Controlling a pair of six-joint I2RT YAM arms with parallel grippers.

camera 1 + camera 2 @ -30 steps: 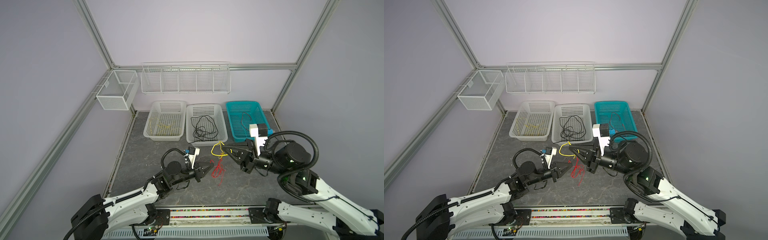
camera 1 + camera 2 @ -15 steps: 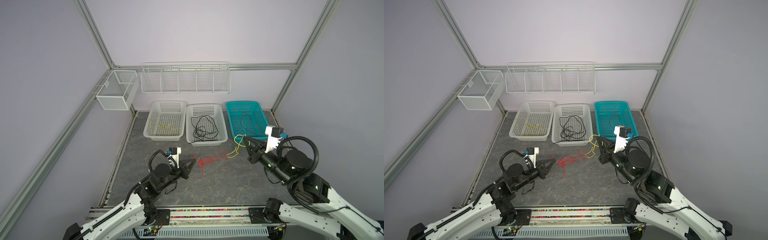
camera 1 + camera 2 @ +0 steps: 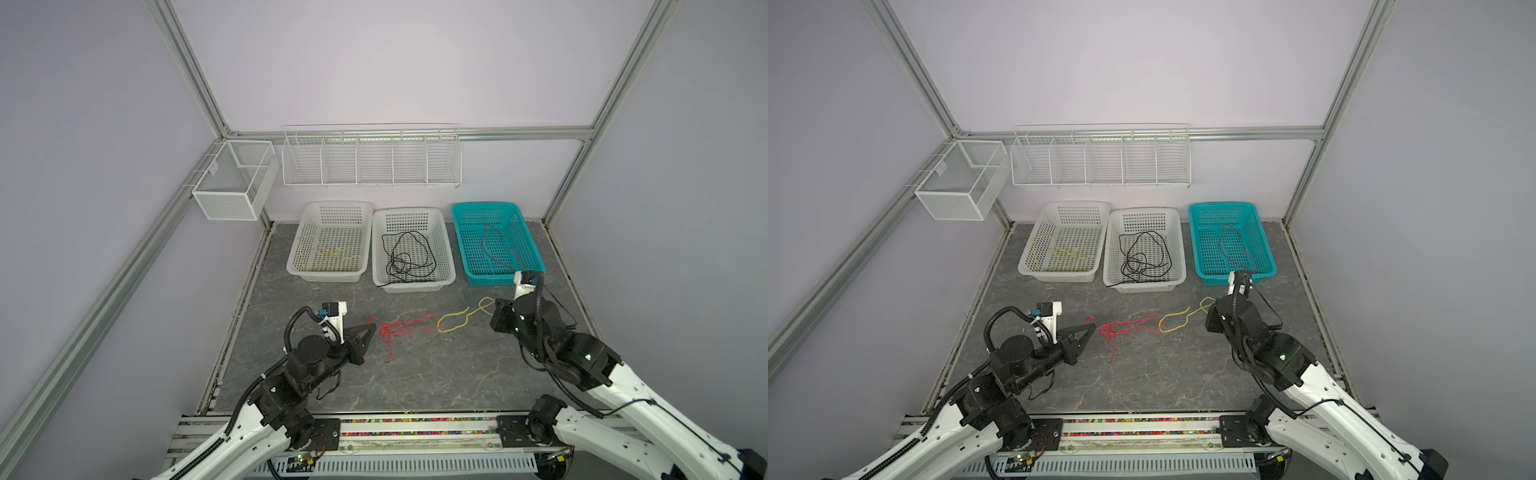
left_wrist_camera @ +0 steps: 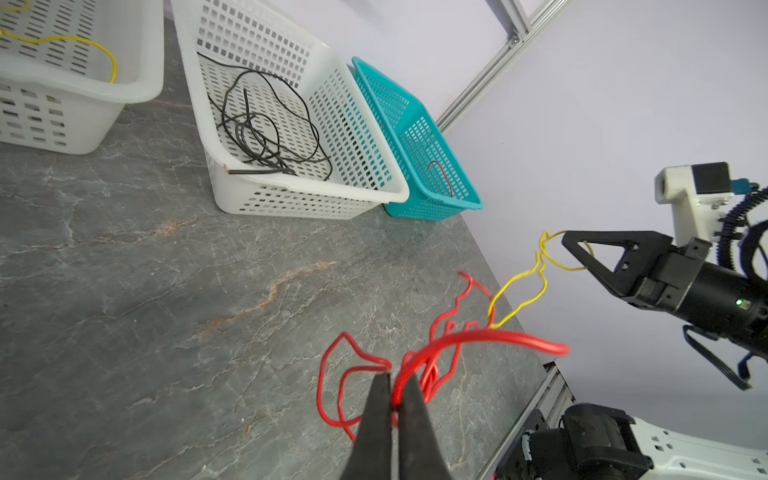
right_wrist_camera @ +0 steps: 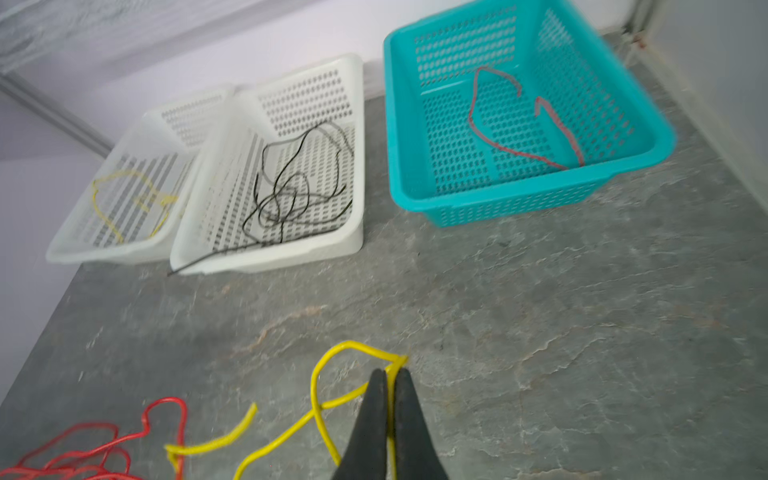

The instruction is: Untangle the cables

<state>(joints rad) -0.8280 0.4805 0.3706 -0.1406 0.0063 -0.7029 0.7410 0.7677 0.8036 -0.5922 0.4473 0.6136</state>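
Note:
A red cable (image 3: pixel 405 328) (image 3: pixel 1125 326) and a yellow cable (image 3: pixel 459 321) (image 3: pixel 1177 320) lie stretched in a line across the grey table, meeting near the middle. My left gripper (image 3: pixel 374 328) (image 3: pixel 1093 328) (image 4: pixel 395 376) is shut on the bunched left end of the red cable (image 4: pixel 490 336). My right gripper (image 3: pixel 494 306) (image 3: pixel 1212 308) (image 5: pixel 386 372) is shut on a loop of the yellow cable (image 5: pixel 328 357) at its right end. In the right wrist view the yellow cable's far end hooks round the red cable (image 5: pixel 83 428).
Three baskets stand at the back: a white basket (image 3: pixel 332 204) with yellow cable, a white basket (image 3: pixel 409 211) with black cable (image 3: pixel 407 257), a teal basket (image 3: pixel 486 205) with a red cable. A wire rack (image 3: pixel 370 158) and a mesh box (image 3: pixel 232 178) hang on the walls.
The grippers have drawn apart, the left going left and the right going right. The bundle between them has been pulled out from a small clump into a long line.

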